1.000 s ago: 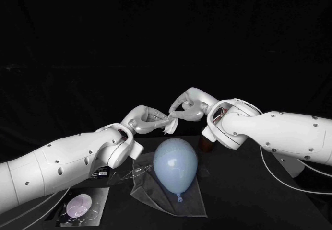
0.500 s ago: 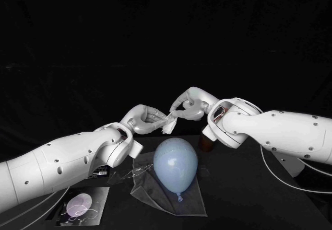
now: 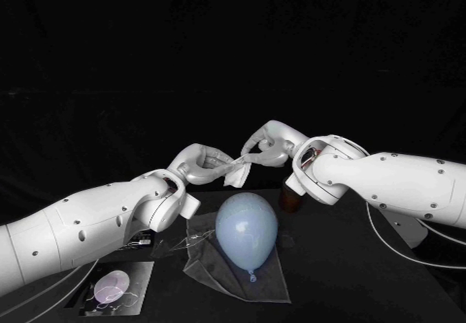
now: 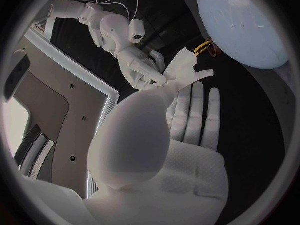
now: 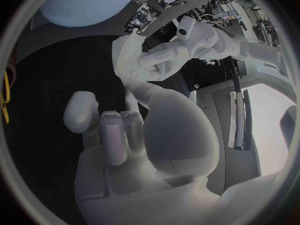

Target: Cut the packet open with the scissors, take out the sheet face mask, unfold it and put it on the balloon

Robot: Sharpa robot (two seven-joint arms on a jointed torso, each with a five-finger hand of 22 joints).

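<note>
Above balloon [image 3: 246, 229], mask [image 3: 236, 175] in left hand [image 3: 203, 164]

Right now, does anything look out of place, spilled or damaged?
Nothing stands out. The left hand and right hand hold the folded mask between them; the balloon lies intact on a dark grey cloth.

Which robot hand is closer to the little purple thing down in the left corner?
Left. The left hand is raised on the little purple thing's side of the balloon. The right hand is farther over, toward the robot's right. Both hold the white mask.
</note>
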